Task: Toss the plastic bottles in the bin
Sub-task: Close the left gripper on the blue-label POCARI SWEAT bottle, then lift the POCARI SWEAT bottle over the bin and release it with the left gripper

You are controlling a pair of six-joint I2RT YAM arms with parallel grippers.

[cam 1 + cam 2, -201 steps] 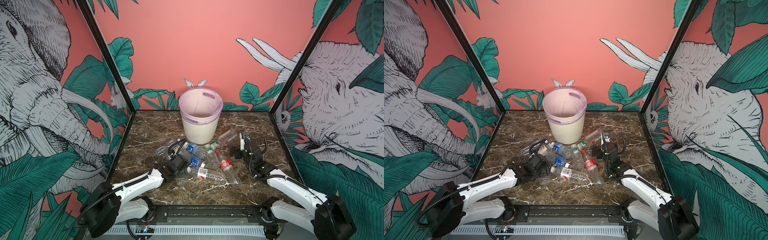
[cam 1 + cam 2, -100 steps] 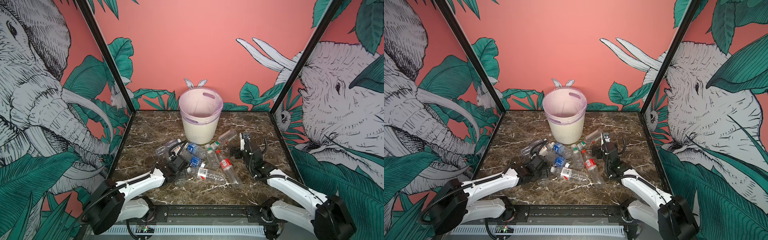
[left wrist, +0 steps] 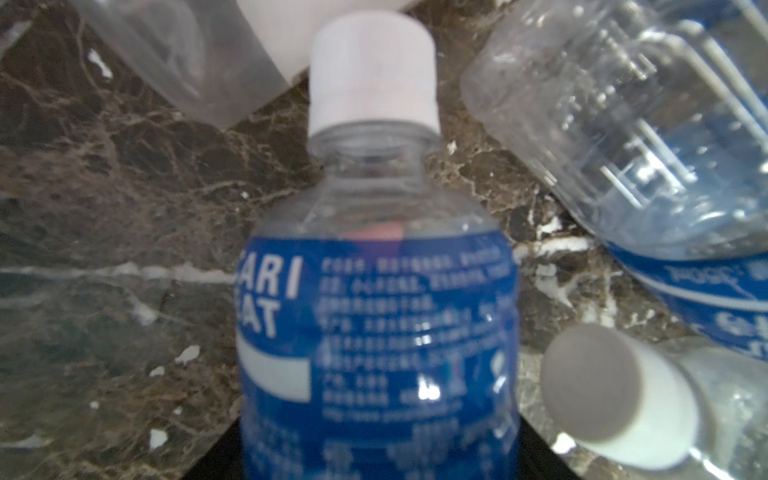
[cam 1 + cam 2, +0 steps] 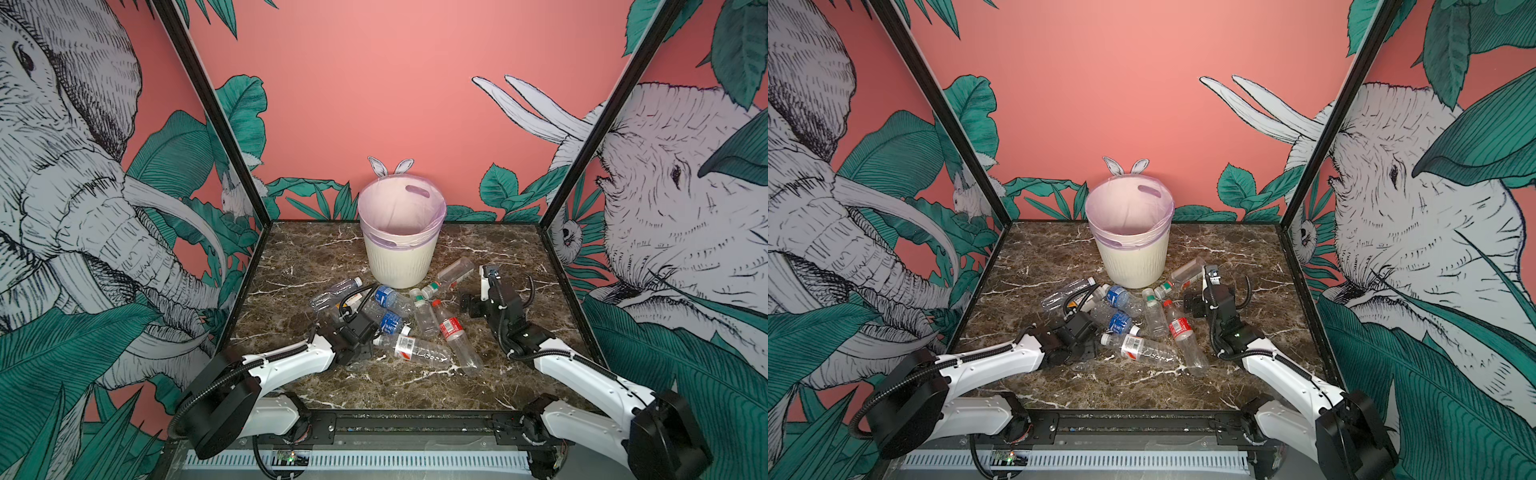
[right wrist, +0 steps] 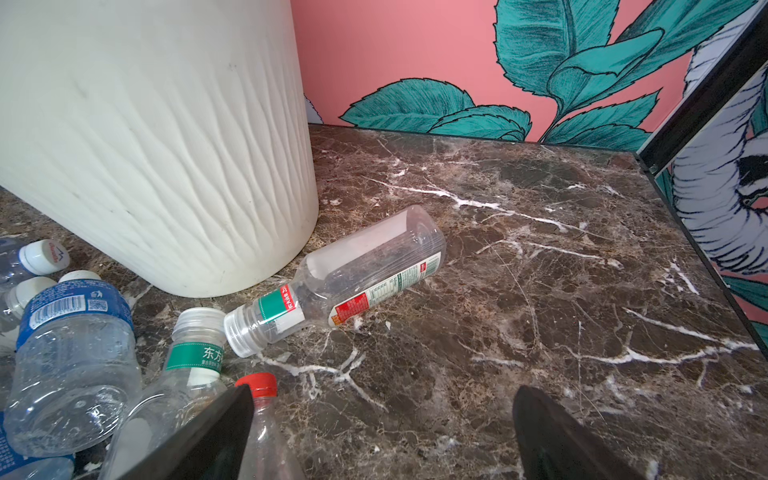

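Both top views are bright and evenly lit from above. Bottles cast only faint, soft shadows on the table, whose marble has a mild sheen. The black frame posts splay outward, showing wide-angle stretch at the edges. In the left wrist view the blue-labelled bottle is close and blurred, its small print smeared. The right wrist view is sharp mid-scene. There the bin wall looks nearly washed out, and the right pincer shows 2 dark, soft-edged fingers.
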